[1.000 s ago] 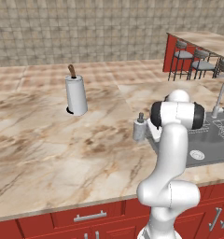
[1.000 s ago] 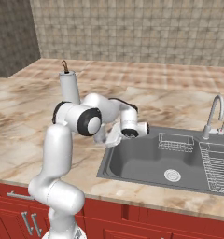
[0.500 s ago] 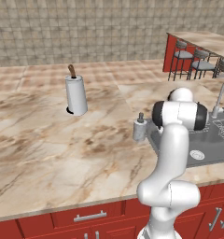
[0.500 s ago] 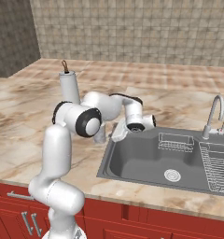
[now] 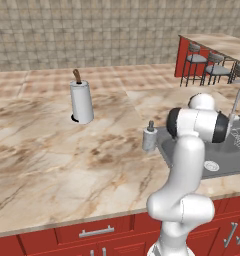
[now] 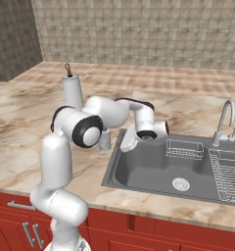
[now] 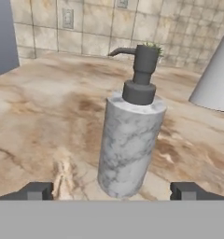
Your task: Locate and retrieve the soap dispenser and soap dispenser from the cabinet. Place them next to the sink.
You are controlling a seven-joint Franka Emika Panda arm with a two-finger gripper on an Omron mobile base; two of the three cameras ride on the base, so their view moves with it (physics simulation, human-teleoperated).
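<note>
The gripper [image 7: 111, 191] has drawn back over the sink [image 6: 139, 179], fingers apart, off the marbled soap dispenser [image 7: 129, 140] standing just left of the basin; next, fetch the dark one

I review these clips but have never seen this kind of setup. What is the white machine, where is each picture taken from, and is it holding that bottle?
The white machine is a robot arm on a driving base in a rendered kitchen. Two pictures come from cameras behind it, left and right. The third looks along its gripper, whose dark fingertips stand wide apart: open, holding nothing. Between them, upright on the marble counter, stands the marbled soap dispenser, beside the sink. A paper-towel roll stands farther back.
</note>
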